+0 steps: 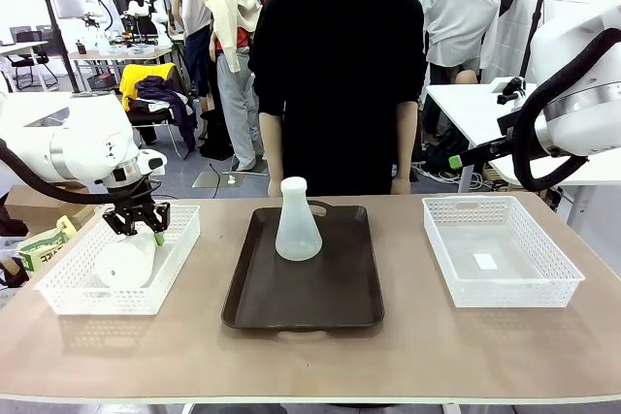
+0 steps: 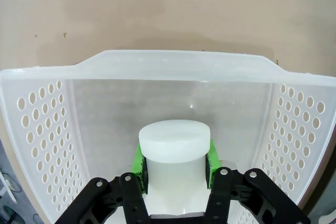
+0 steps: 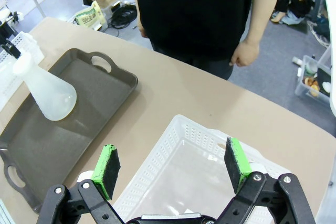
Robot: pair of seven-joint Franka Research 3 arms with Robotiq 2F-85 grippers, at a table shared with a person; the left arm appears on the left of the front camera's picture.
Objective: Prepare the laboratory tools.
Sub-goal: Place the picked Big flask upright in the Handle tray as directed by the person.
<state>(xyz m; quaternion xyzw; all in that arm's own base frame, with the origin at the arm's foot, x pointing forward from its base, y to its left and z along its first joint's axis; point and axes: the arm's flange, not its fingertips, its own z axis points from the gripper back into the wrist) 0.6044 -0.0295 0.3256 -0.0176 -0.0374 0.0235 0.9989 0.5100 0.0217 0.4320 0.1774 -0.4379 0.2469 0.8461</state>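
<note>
With the left hand (image 2: 176,162) clamped on the neck of the Erlenmeyer flask (image 2: 174,145) in the left mesh basket (image 1: 58,290), treat it as light, smooth plastic; the second flask (image 1: 297,221) stands on the tray (image 1: 354,288), right hand (image 3: 173,171) spread wide.

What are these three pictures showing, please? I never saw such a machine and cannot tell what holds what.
Two white robot arms work at a brown table, facing a person. One camera looks across the table; the other two sit on the wrists. The left claw is closed on the neck of a frosted white cone-shaped flask inside the left white mesh basket. A second such flask stands upright on the dark brown tray. The right claw is open above the right white basket.
</note>
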